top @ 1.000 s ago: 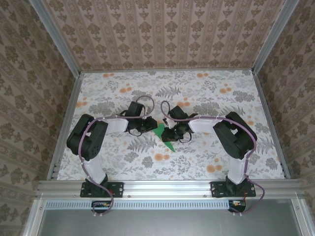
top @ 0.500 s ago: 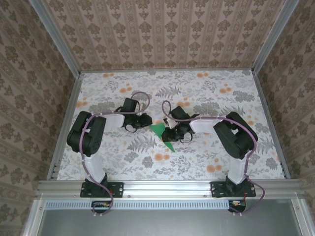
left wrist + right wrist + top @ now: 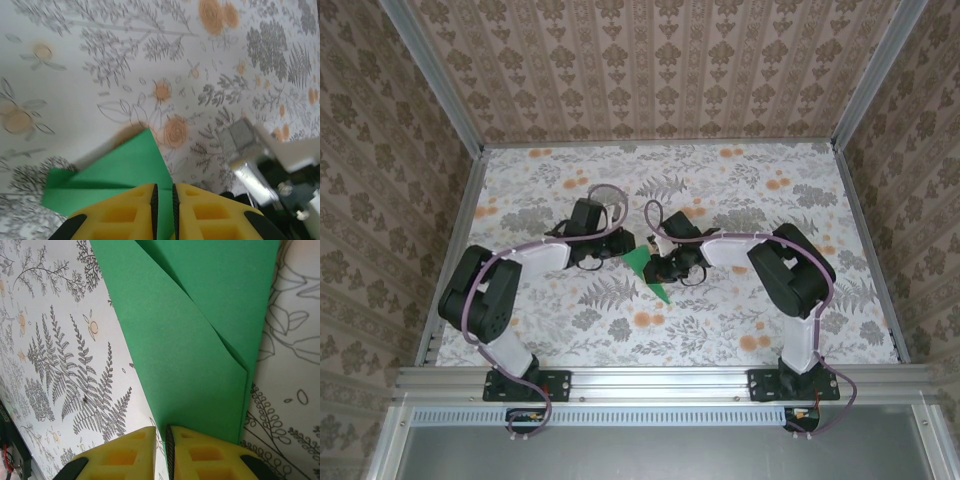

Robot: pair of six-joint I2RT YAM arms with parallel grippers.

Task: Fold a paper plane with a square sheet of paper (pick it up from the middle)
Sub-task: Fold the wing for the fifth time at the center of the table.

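Your left tool [image 3: 163, 200] is empty and nearly closed above the folded green paper [image 3: 120, 165], with its yellow fingers [image 3: 120, 212] close together over the sheet at the bottom of the wrist frame. Your right tool [image 3: 165, 437] is clamped just as narrowly on the same paper's edge. From above, the paper sits at the frame's centre between both tools, over the floral worktop [image 3: 720, 330].

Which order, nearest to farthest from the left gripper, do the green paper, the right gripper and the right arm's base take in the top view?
1. green paper, just by the left gripper, at centre.
2. right gripper, just right of it, clamped on the same paper.
3. right arm's base, at the near edge, far right.
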